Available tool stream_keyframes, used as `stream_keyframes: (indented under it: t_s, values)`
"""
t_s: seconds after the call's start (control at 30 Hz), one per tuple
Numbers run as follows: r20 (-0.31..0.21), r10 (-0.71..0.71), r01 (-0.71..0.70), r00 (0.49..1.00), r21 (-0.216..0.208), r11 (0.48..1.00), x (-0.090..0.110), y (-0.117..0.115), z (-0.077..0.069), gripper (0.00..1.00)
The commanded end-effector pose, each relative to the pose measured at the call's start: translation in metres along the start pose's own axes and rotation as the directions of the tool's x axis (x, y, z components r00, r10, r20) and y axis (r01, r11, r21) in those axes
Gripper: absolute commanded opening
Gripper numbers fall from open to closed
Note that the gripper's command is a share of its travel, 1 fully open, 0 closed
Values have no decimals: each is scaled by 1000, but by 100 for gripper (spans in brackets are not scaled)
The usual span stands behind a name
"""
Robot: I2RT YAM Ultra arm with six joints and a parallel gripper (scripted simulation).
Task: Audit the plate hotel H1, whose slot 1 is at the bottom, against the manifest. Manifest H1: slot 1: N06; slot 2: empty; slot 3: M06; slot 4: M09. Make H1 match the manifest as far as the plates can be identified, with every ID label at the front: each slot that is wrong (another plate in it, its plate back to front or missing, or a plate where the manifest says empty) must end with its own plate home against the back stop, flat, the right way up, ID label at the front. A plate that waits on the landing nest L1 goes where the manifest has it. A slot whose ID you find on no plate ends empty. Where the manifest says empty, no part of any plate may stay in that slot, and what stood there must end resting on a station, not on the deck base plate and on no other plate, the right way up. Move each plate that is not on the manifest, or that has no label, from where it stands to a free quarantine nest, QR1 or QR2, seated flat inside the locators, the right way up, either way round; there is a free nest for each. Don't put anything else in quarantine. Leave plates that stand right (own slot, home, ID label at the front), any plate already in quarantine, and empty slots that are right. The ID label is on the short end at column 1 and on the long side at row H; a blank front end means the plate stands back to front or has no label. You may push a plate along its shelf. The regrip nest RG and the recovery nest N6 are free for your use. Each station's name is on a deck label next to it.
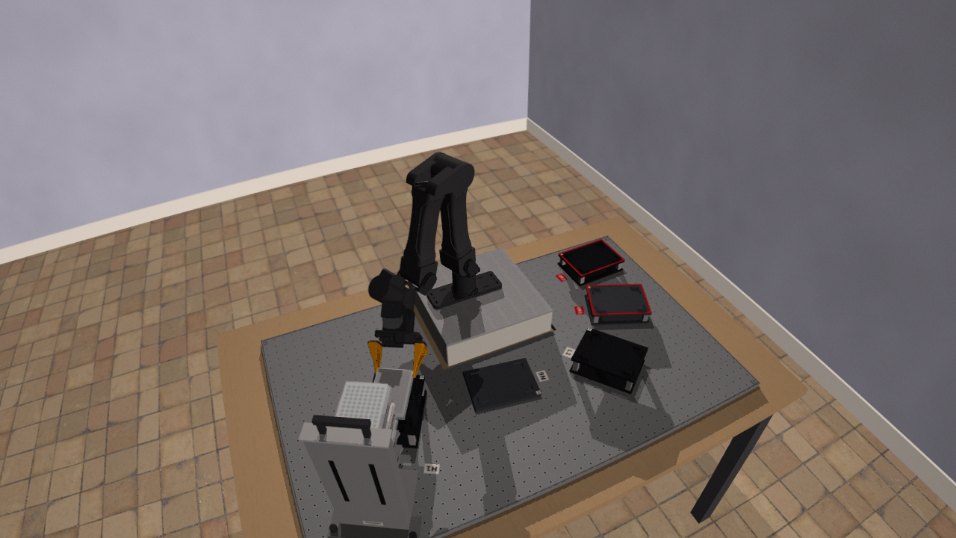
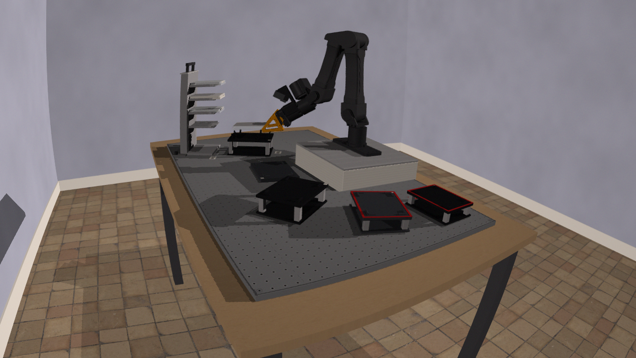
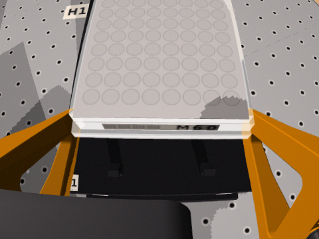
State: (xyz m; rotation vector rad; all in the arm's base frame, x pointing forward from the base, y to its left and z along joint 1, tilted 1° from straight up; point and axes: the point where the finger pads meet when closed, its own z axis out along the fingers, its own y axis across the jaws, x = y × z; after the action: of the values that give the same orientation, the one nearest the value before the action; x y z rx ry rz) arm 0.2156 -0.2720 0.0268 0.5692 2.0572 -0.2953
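Observation:
My gripper is shut on the near end of a white well plate, its orange fingers at the two near corners. The plate's end label faces the wrist camera; it reads M60. In the exterior view the plate hangs level in the air in front of the plate hotel H1, above the black landing nest. The gripper is at its right end. In the top view the gripper is just behind the hotel. The hotel's shelves show pale; I cannot read what is on them.
Two red-rimmed quarantine nests stand empty at the far right. A black raised nest and a flat black nest lie mid-deck. The arm's white pedestal is behind the gripper. An H1 deck label lies beside the plate.

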Motion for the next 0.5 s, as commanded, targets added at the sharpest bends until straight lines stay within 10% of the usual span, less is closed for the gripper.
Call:
stream_keyframes:
  t_s: [0.0,0.47]
  values:
    - [67,-45,44,997,10,999,-23,-5,-3,86]
    - [25,-16,16,1000,-7,1000,-3,0,1,86]
